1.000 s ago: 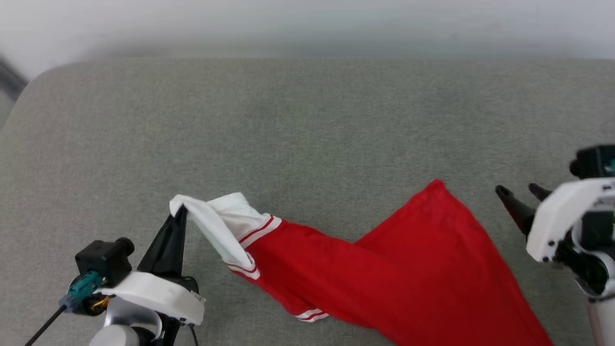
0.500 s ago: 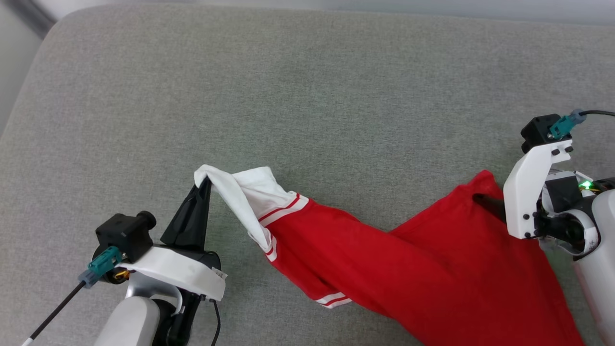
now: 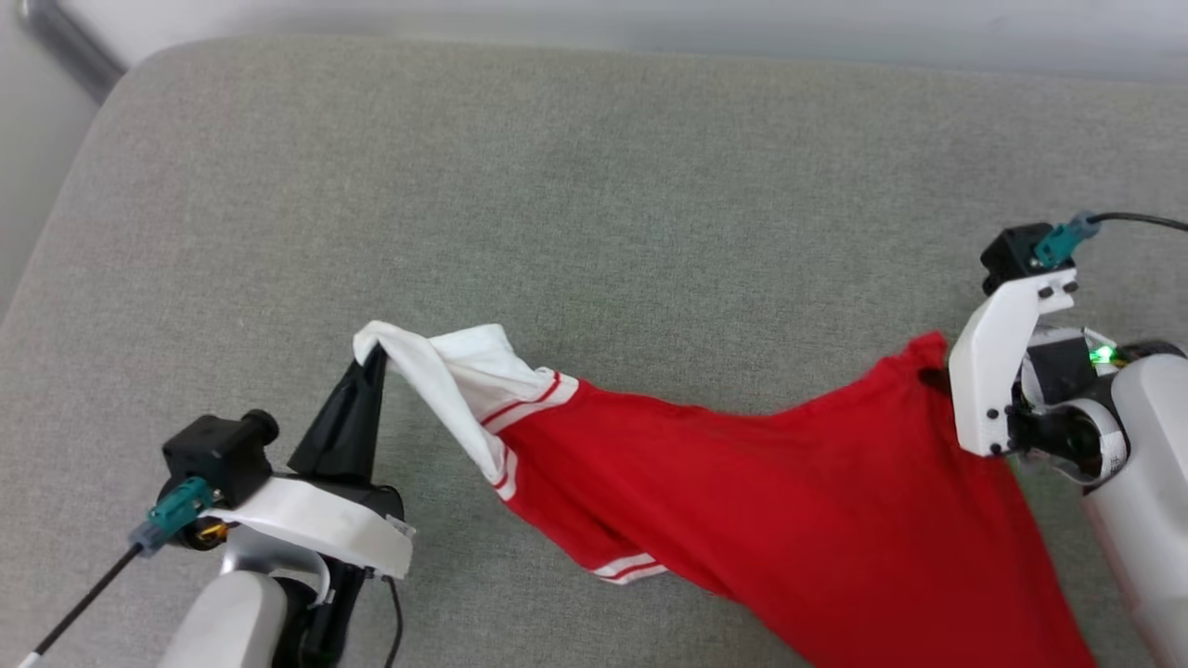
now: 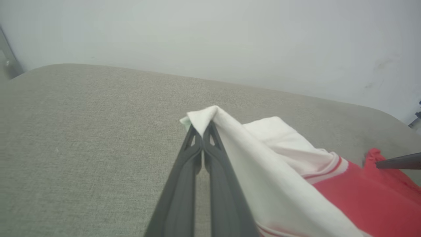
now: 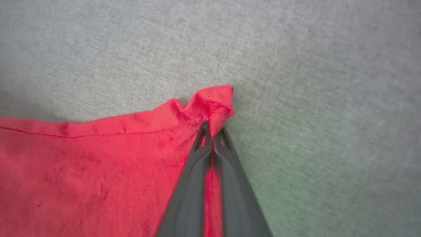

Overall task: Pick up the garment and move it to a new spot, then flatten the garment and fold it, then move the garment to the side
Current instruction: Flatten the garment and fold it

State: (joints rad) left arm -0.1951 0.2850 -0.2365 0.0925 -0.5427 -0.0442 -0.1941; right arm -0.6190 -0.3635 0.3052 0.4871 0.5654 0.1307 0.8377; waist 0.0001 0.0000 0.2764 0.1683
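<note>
Red garment (image 3: pixel 742 501), soft and light, spans from left gripper (image 4: pixel 202 124), clenched on white sleeve (image 3: pixel 436 371) tip, to right gripper (image 5: pixel 213 126), clenched on hem corner (image 5: pixel 213 98), over grey cushion (image 3: pixel 594 186). Corner holds likely suit flattening.

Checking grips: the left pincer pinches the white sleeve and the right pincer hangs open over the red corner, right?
No: the right pincer is shut on the garment's red corner, as the right wrist view shows. The left pincer does pinch the white sleeve.
</note>
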